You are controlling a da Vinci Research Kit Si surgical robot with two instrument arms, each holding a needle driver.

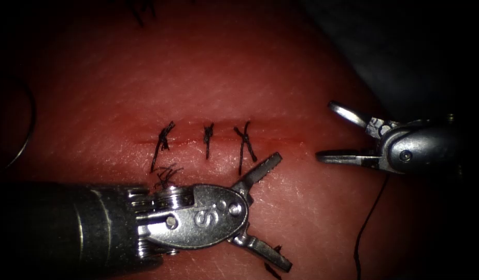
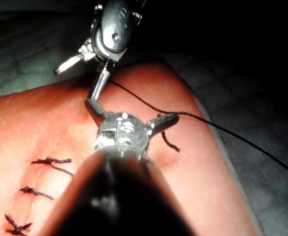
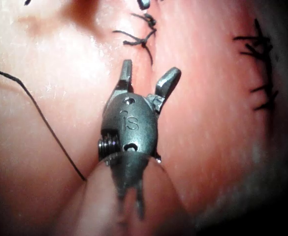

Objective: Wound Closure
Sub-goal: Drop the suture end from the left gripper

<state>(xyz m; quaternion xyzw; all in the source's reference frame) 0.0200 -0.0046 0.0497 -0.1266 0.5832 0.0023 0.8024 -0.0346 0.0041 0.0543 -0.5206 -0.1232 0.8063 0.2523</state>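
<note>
Crosswise, cut (image 1: pixel 219 139); both hands gaping, empty.

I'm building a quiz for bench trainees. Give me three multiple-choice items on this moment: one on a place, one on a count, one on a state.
1. Where does the loose dark thread run?
A) over the middle stitch
B) below the right arm's steel needle driver
C) left of the leftmost stitch

2. How many knotted dark stitches cross the cut in the pink tissue?
A) two
B) three
C) five

3. The fingers of the left arm's steel needle driver are:
A) shut on the needle
B) shut on thread
C) open, empty

Key:
1B: it trails down beneath that tool, which is also open and empty.
2B: three knots sit along the cut.
3C: they are spread, with nothing between them.
</note>
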